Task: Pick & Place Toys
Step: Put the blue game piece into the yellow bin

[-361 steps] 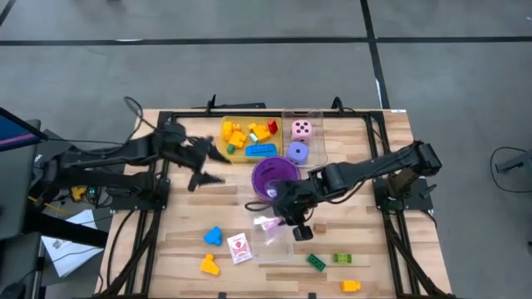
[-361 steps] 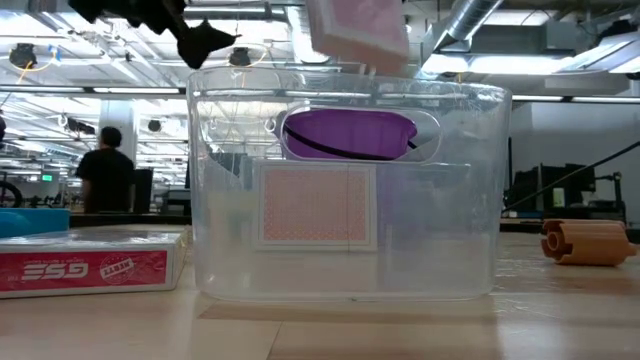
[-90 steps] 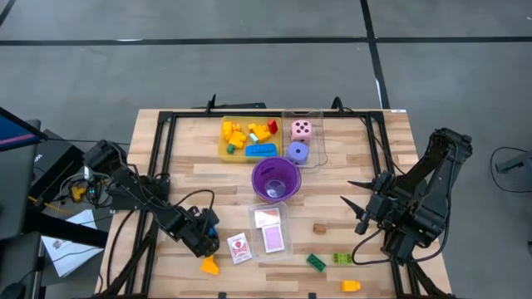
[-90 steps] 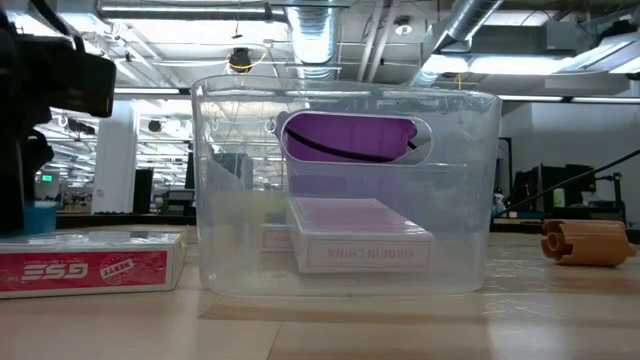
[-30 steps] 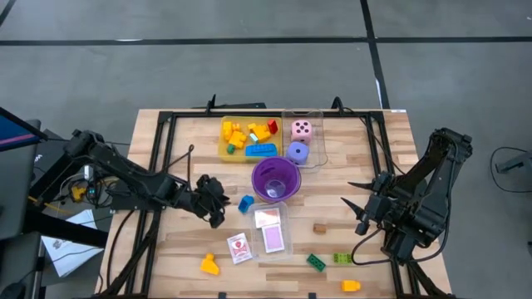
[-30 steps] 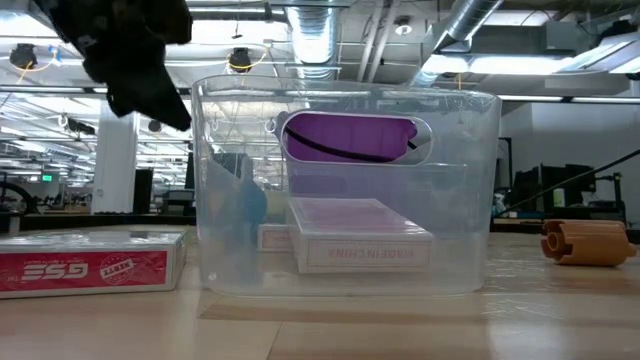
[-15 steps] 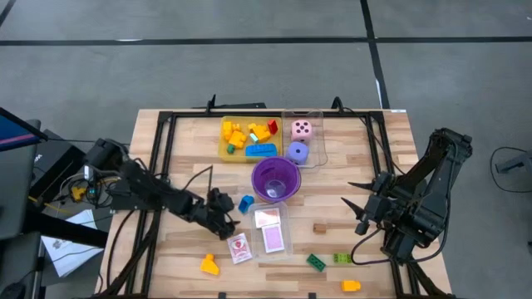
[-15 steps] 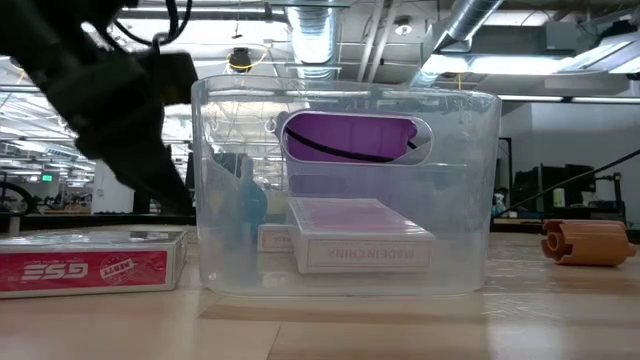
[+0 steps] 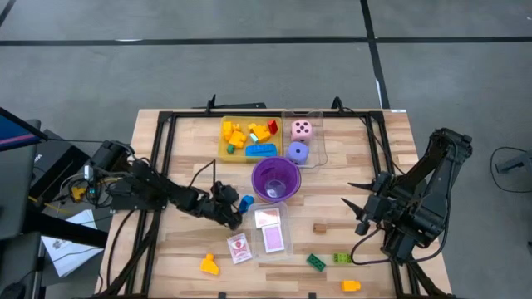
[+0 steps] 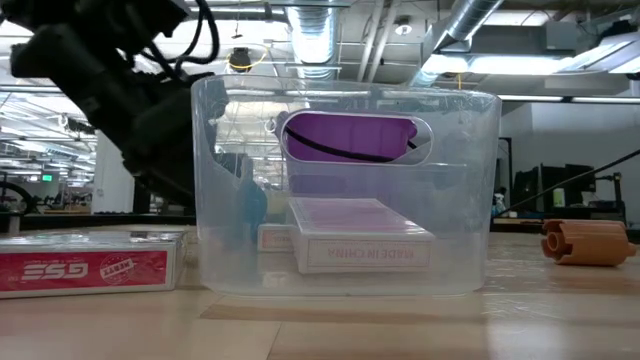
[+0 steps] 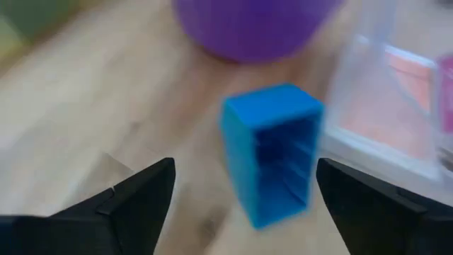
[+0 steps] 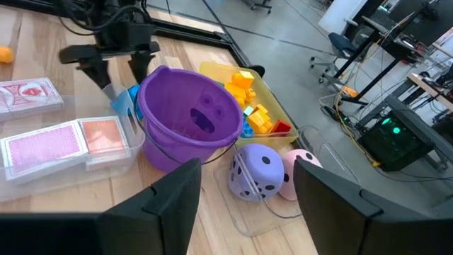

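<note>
A blue brick [image 11: 272, 152] lies on its side on the wood, between the purple cup [image 9: 275, 178] and the clear tray [image 9: 270, 231] that holds cards. My left gripper [image 11: 244, 205] is open and slants down just short of the brick, one finger on either side, touching nothing; it also shows as [image 9: 233, 214] in the high view. At the right edge my right gripper [image 9: 356, 206] hangs open and holds nothing. An orange brick [image 9: 209, 265], two green bricks [image 9: 316, 262] and a yellow brick [image 9: 351, 285] lie near the front edge.
A white-red card box [image 9: 238, 247] lies left of the clear tray. At the back stand a yellow tray [image 9: 248, 139] of bricks and a clear tray with a pink die [image 9: 302, 129] and a purple die [image 9: 297, 152]. A small brown piece [image 9: 319, 227] lies at the right.
My left gripper has come down toward the table and swung a little toward the near edge, then in toward the blue brick. The brick has moved from left of the card box to beside the purple cup.
</note>
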Available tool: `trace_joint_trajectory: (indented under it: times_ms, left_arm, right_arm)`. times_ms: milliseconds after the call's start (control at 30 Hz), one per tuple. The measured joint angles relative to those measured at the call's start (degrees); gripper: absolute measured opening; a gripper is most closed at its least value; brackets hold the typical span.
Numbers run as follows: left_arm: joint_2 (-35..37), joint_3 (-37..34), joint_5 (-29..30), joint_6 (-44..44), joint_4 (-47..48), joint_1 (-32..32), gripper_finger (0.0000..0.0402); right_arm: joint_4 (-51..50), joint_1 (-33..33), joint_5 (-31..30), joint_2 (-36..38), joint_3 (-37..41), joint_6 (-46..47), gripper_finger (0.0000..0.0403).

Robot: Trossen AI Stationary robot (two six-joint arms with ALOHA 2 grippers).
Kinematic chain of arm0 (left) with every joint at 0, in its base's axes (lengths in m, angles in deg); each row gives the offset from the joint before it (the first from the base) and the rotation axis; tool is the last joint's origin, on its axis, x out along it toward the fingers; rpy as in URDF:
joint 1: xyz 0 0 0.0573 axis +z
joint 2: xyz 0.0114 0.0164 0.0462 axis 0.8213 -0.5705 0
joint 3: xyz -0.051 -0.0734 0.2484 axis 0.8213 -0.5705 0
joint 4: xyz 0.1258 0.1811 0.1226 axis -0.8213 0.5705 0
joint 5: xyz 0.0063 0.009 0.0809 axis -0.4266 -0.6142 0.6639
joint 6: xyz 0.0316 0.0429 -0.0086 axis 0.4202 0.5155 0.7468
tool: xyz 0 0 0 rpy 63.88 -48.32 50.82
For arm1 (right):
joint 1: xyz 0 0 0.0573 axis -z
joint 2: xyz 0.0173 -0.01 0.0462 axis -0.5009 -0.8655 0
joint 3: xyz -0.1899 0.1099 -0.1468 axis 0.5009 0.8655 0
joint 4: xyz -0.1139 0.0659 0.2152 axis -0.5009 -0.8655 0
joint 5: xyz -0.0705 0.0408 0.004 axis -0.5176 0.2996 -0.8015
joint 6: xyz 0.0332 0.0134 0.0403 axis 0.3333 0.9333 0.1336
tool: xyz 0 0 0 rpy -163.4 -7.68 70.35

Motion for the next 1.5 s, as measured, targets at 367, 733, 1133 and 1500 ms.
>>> trace_joint_trajectory:
  times_ms: [367, 733, 1133, 1500]
  left_arm:
    - [0.0, 0.0, 1.5, 0.0, -0.2, 3.8, 0.0308]
    - [0.0, 0.0, 3.0, 0.0, -0.8, 4.0, 0.0296]
    - [0.0, 0.0, 3.3, 1.8, -1.4, 4.4, 0.0296]
    - [-8.4, 0.0, 1.9, 4.0, -10.5, 6.2, 0.0296]
  right_arm:
    - [0.0, 0.0, 1.2, 0.0, 0.0, 0.0, 0.0218]
    - [0.0, 0.0, 1.5, 0.0, 0.0, 0.0, 0.0218]
    - [0.1, 0.0, 1.6, 0.0, 0.0, 0.0, 0.0218]
    - [0.2, 0.0, 1.6, 0.0, 0.0, 0.0, 0.0218]
